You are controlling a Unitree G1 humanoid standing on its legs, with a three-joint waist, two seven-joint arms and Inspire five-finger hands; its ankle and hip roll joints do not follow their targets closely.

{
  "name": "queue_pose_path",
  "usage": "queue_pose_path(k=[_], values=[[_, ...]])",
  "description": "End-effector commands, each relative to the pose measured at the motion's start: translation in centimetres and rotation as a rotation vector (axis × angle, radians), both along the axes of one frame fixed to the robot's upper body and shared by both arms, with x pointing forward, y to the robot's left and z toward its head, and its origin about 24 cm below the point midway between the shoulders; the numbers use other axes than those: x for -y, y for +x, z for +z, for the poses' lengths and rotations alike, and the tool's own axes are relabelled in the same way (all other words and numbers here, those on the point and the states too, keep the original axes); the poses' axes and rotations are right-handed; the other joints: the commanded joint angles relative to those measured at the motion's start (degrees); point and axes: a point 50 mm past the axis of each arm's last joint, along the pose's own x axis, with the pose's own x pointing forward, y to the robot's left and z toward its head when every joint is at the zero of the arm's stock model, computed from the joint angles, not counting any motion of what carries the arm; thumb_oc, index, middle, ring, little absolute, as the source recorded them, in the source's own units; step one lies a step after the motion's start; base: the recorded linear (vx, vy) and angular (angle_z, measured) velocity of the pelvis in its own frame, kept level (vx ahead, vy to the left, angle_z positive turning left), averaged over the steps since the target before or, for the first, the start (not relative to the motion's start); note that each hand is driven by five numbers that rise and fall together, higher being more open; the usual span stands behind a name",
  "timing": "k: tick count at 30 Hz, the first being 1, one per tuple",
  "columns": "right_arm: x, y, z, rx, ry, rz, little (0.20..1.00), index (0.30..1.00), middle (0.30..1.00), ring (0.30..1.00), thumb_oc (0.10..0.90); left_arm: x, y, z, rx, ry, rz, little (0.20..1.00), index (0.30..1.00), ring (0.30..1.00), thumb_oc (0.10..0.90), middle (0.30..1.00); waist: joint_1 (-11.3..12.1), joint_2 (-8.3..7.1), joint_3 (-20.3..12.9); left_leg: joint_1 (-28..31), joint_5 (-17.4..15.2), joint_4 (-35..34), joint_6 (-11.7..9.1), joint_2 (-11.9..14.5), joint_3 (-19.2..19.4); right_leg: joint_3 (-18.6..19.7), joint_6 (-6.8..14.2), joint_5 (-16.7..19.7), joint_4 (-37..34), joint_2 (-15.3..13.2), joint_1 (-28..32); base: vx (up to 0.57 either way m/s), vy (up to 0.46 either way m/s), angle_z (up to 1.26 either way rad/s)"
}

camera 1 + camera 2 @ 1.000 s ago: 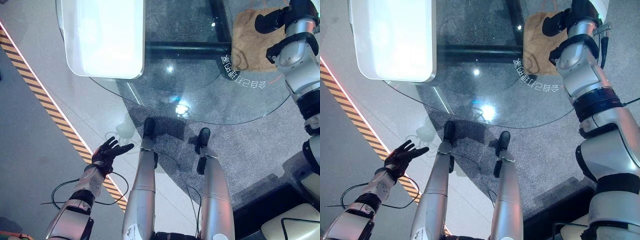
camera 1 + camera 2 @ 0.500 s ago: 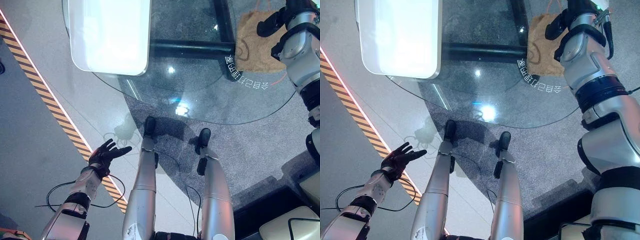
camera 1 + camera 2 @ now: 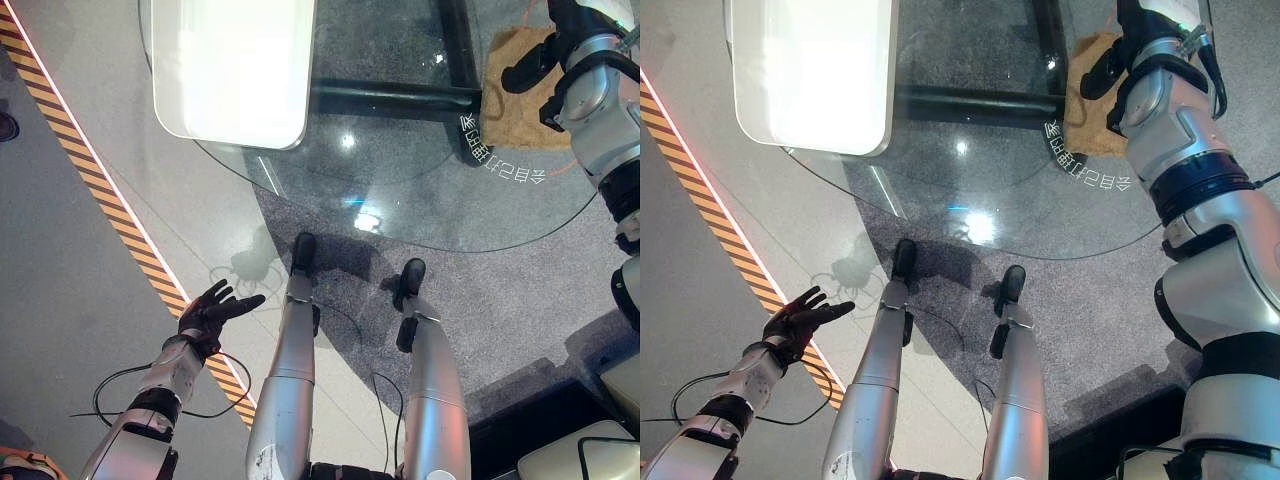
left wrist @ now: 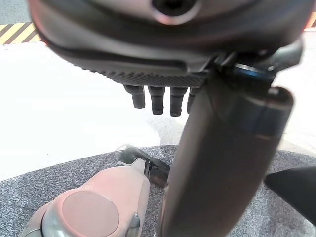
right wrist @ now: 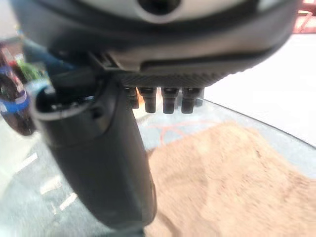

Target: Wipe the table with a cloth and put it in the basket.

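Tan-brown cloth (image 3: 515,85), clear glass table (image 3: 420,200) – white lettering, white basket (image 3: 232,70), black/orange striped floor tape (image 3: 95,180)

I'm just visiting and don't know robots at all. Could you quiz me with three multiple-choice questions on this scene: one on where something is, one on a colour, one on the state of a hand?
1. Where does the cloth lie?
A. on the round glass table, at its far right part
B. on the floor beside the striped line
C. inside the white basket

2. What colour is the cloth?
A. blue
B. sandy brown
C. white

3. How is the left hand held?
A. curled round the cloth
C. pressed flat on the glass
B. open, fingers spread, over the floor, holding nothing

Answers:
1 A: the eye views show it on the glass under the right hand.
2 B: the right wrist view shows brown fabric.
3 B: it hangs low, away from the table, fingers apart.
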Motion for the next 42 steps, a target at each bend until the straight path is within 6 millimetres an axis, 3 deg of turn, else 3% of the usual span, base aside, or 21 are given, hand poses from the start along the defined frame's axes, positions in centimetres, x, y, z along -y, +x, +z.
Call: queue_pose_path(k=[1,28,42], values=[[2.1,-2.3,5.1,0.135,-0.098,-0.13,0.9,0.9,0.9,0.9,0.8,-2.1,-2.4,-1.2,-0.077,0.062,0.023,0.9,0.9,0.9,0.8,0.9,0.7,0.67,-1.2,0.3,-4.1,1.3,6.7,-6.3,4.1,-6.1,-3.5,-3.0,-1.6,3.9,2.0,0.0,0.0,0.0],[2.1,-1.6,3.6,0.018,-0.201,-0.142,0.9,0.9,0.9,0.9,0.8,-1.6,-2.4,-1.3,-0.077,0.068,-0.002,0.9,0.9,0.9,0.8,0.9,0.8,1.61,-1.2,-1.4,-3.5,1.7,6.9,-6.6,4.1,-6.2,-3.6,-2.9,-0.2,3.5,-0.2,0.0,-0.001,0.0],[3.3,-2.5,4.9,0.12,-0.26,-0.251,0.9,0.9,0.9,0.9,0.8,-1.6,-2.3,-1.2,-0.073,0.065,-0.003,0.9,0.9,0.9,0.8,0.9,0.7,1.94,-1.2,-1.6,-3.2,1.3,7.0,-6.6,4.1,-6.0,-3.3,-2.3,-0.3,3.6,-0.7,0.0,0.0,0.0]])
